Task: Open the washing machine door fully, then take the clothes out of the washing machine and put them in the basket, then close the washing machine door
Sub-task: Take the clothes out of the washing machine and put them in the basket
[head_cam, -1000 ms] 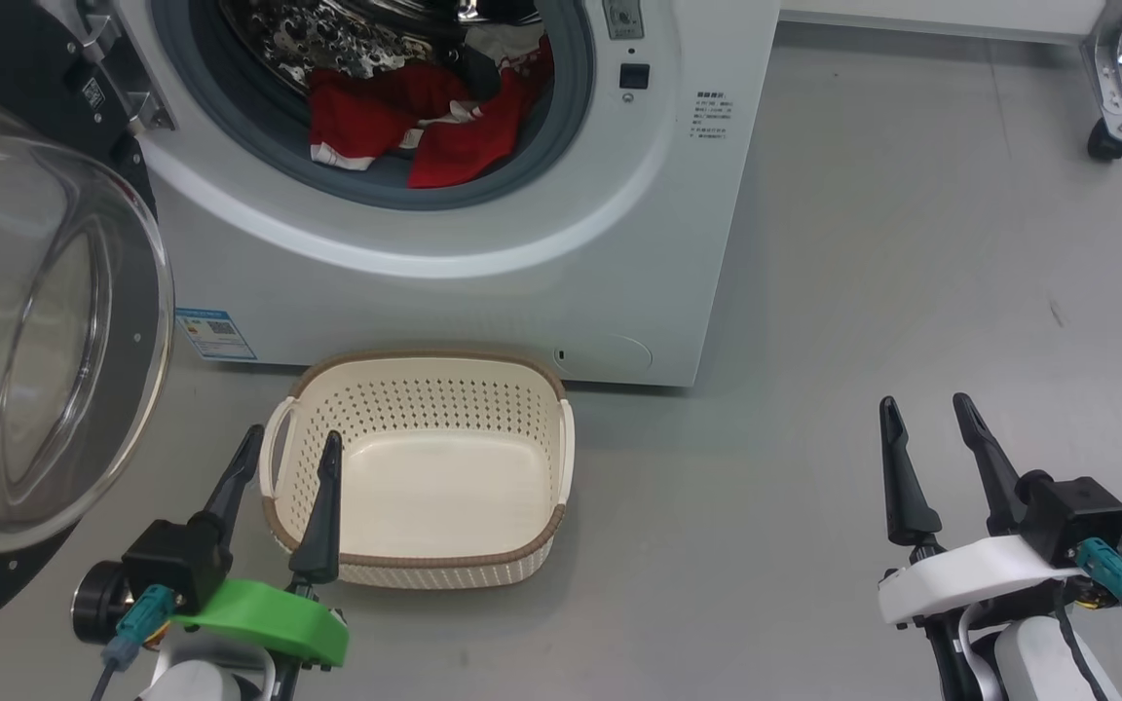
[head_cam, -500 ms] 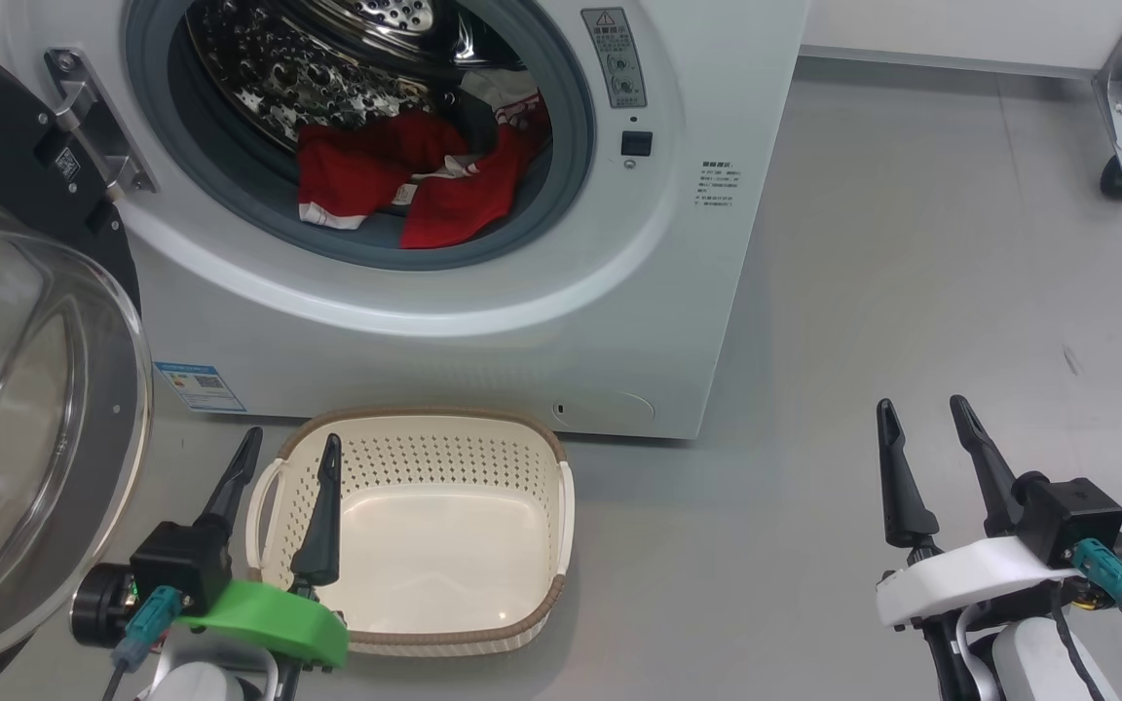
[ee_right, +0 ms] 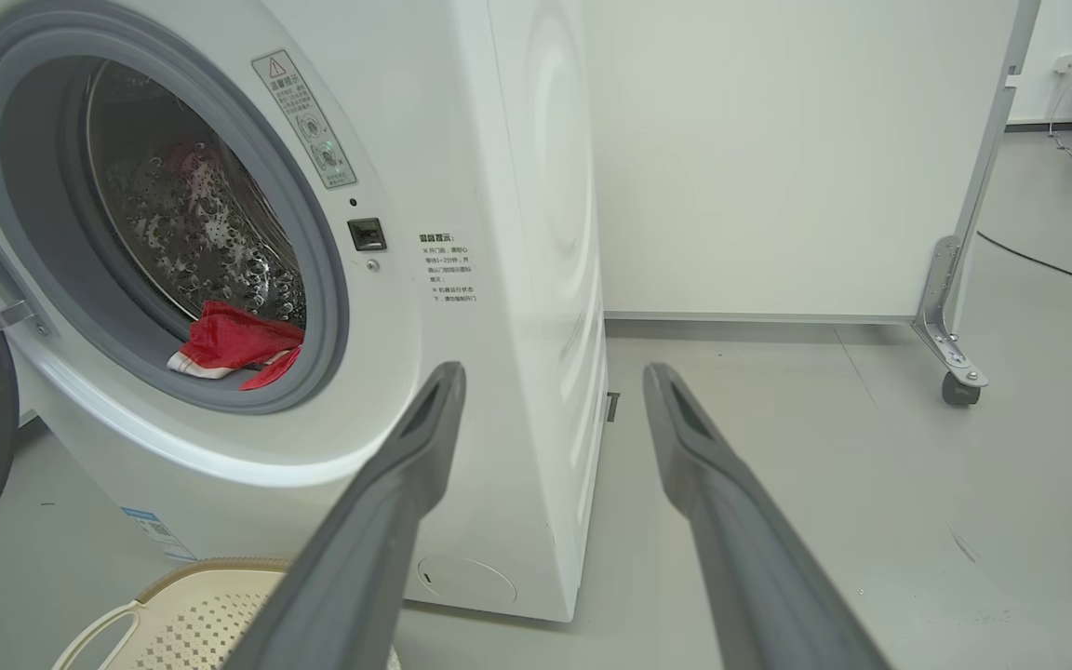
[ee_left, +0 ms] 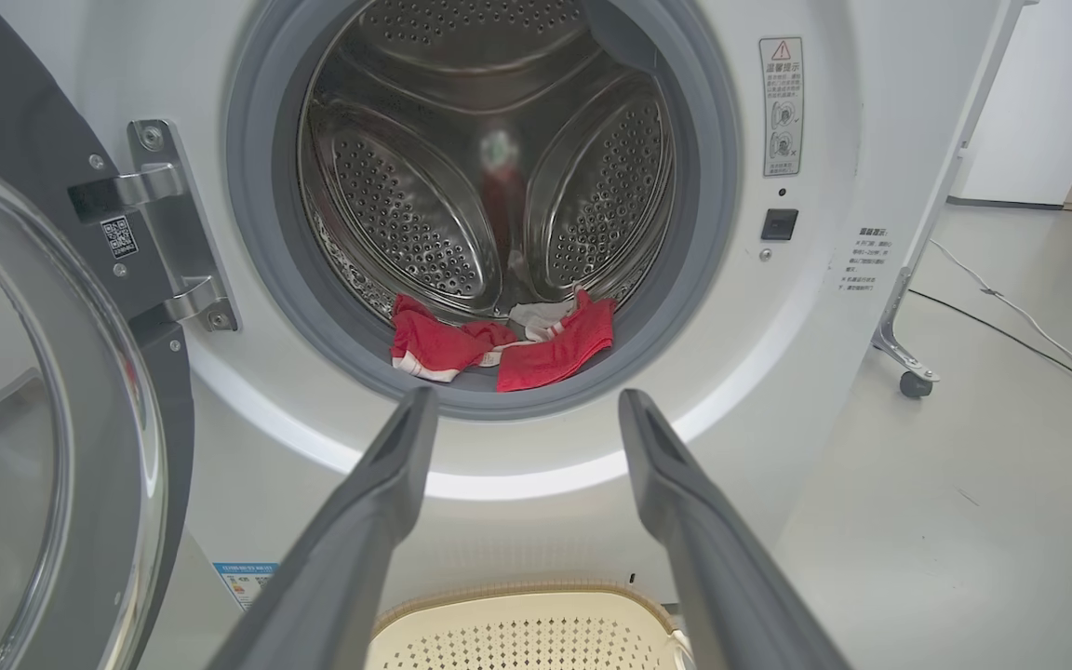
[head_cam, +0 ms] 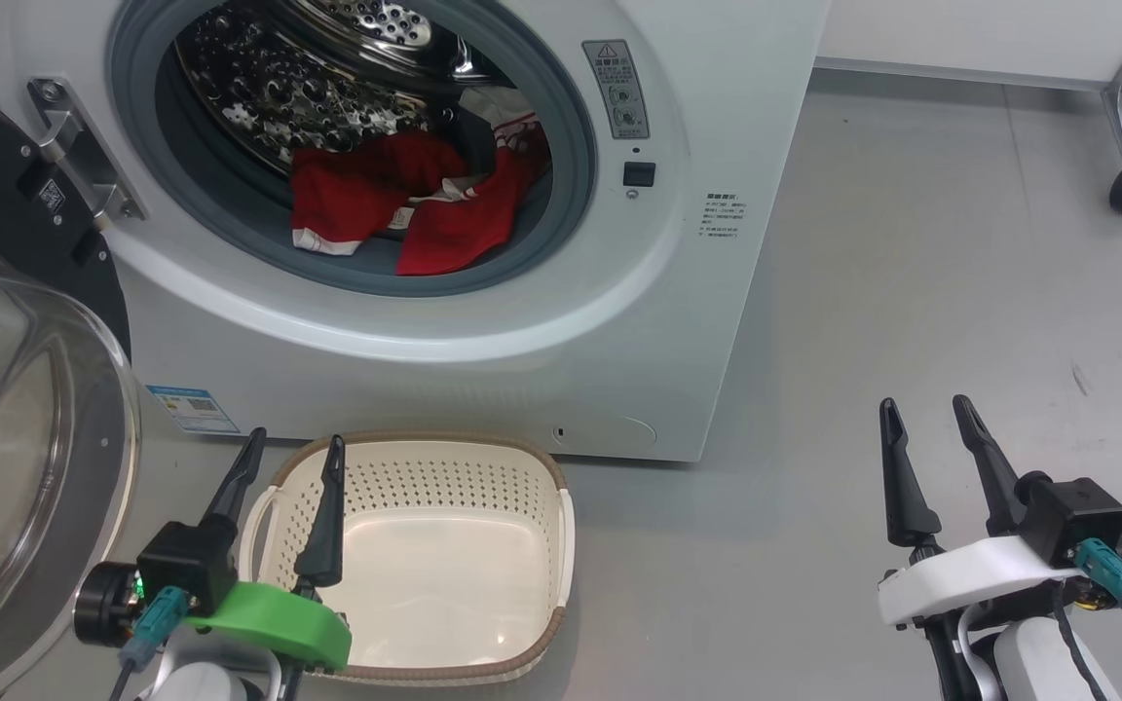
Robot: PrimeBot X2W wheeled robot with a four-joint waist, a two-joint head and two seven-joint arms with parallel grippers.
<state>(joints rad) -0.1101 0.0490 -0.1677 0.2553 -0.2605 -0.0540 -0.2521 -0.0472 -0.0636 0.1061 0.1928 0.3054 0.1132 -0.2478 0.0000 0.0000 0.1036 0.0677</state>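
The clothes (head_cam: 405, 209) lie at the bottom front of the drum of the washing machine (head_cam: 522, 380), straight ahead of and above the left gripper (head_cam: 296, 438). Its jaws stand wide open and empty, and the red heap stretches crosswise to its fingers. The right gripper (head_cam: 923, 403), also open and empty, points past the machine's side, so the left arm looks nearer. The basket (head_cam: 561, 526) sits empty just below the left jaws; the open door (head_cam: 35, 467) beside them is cut off, and how many garments make up the heap is unclear.
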